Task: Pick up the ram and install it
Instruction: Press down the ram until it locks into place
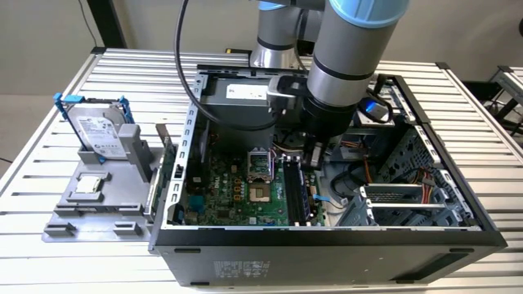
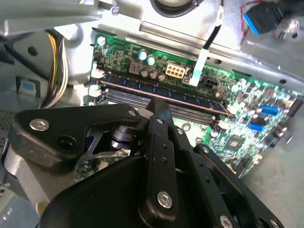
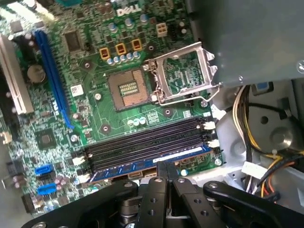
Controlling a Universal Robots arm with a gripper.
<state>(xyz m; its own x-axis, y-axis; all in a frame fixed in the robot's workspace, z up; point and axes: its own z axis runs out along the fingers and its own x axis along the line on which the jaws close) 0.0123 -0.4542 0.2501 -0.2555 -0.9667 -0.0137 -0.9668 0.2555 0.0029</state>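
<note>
Ribbed silver metal table (image 1: 57,257) across the whole exterior view. At centre, open black desktop computer case (image 1: 327,245), lying on its side, with green motherboard (image 1: 237,193) on its floor. Grey-and-blue robot arm (image 1: 351,55) coming down from the upper middle of the frame into the case.

At the exterior view's left, grey plastic parts tray (image 1: 90,211) on the table, well apart from the arm; silver hard drive in a blue frame (image 1: 98,131) standing upright in it, small square silver processor chip (image 1: 92,184) lying flat just in front.

Black end effector (image 2: 159,107) low over the memory slots, fingers drawn close together at the tip, nothing visibly gripped between them. Long dark ram stick with a blue-edged strip (image 2: 161,90) seated lengthwise in a slot on the motherboard, just beside the fingertip in both wrist views (image 3: 147,160); touching or a hair apart, hard to say. White latches (image 3: 210,126) at the slot ends. Empty square processor socket (image 3: 127,89) with its metal retaining frame (image 3: 183,76) raised, near the slots in the first wrist view.
</note>
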